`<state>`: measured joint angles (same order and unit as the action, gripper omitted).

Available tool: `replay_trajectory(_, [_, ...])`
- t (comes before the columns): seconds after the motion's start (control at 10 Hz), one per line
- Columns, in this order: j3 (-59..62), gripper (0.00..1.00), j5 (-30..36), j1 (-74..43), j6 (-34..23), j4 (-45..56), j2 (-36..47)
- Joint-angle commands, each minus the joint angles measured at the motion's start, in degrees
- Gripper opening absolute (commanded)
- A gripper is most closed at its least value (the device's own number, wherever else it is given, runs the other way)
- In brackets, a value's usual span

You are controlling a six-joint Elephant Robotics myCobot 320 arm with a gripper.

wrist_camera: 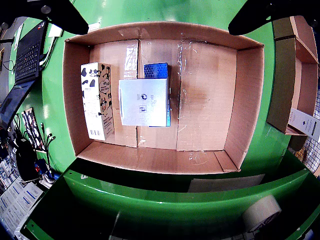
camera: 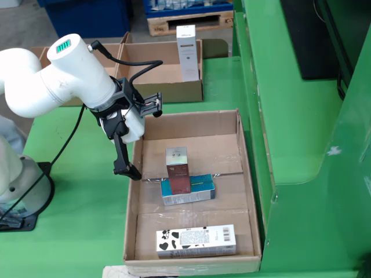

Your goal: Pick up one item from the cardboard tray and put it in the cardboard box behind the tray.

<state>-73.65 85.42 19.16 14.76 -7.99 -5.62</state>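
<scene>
The cardboard tray holds three items. A cow-patterned carton lies at the near end. A small upright box with a silver top stands on a flat blue-and-white box. In the wrist view these are the cow carton, the white-topped box and the blue box in the tray. My gripper hangs above the tray's left wall. Its black fingers are spread wide and hold nothing. The cardboard box behind the tray holds a tall white carton.
A green frame rises along the tray's right side. In the wrist view a tape roll lies at the lower right, a keyboard and cables at the left, and the cardboard box at the right edge.
</scene>
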Motion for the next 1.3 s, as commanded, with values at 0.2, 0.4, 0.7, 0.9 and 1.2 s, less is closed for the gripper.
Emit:
replay_trajectory(0.2, [8.4,1.00,-1.5,0.6,1.7,1.1,-3.2])
replay_trajectory(0.4, [8.9,1.00,-1.3,0.3,1.5,1.1,-3.3])
replay_trajectory(0.7, [20.3,1.00,0.1,-2.3,-0.4,5.1,-10.9])
replay_trajectory(0.9, [23.5,1.00,0.4,-3.1,-0.8,6.0,-13.1])
replay_trajectory(1.2, [29.2,1.00,0.9,-4.5,-1.9,6.4,-17.9])
